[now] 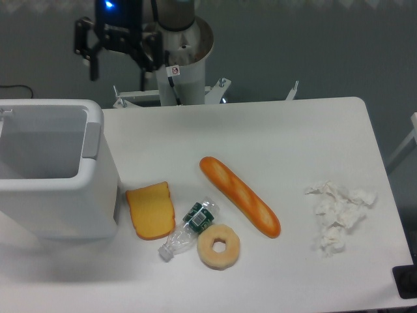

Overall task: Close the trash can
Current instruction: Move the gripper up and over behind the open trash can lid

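White tabletop (pixel 300 137) carries: trash can (pixel 55 173), standing at the left edge; toast slice (pixel 150 210) just beside it; crushed plastic bottle (pixel 189 228) touching a doughnut (pixel 218 246); baguette (pixel 239 195) lying diagonally at centre; crumpled tissue (pixel 337 215) at right.

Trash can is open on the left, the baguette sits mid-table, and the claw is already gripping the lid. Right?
Not quite. The camera view shows the claw open in the air behind the trash can, gripping nothing. The can is open; the baguette lies mid-table.

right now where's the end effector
The end effector hangs open at the camera view's top left, above and behind the open trash can, beside the robot's base column.
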You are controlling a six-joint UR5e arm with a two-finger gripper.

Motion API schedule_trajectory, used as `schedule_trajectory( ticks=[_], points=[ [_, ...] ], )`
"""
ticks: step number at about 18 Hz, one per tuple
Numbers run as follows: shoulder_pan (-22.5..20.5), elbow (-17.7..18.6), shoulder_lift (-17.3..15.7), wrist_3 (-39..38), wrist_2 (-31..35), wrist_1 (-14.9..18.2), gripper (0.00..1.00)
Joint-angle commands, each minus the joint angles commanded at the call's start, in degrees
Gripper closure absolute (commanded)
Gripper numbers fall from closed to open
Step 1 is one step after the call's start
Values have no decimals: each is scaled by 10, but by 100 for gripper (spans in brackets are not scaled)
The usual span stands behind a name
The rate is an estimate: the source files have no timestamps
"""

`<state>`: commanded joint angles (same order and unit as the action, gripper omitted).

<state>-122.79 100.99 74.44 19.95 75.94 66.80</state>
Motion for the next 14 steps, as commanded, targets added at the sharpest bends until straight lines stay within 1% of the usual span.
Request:
schedule_trajectory(
  ticks=[6,9,12,14],
  points=[
    [48,-6,1,2,-41,-9,0],
    [71,-7,4,0,-44,-12,0],
    [98,-9,14,-5,-43,-28,0],
    [115,-20,28,-15,-40,-30,0]
  ],
)
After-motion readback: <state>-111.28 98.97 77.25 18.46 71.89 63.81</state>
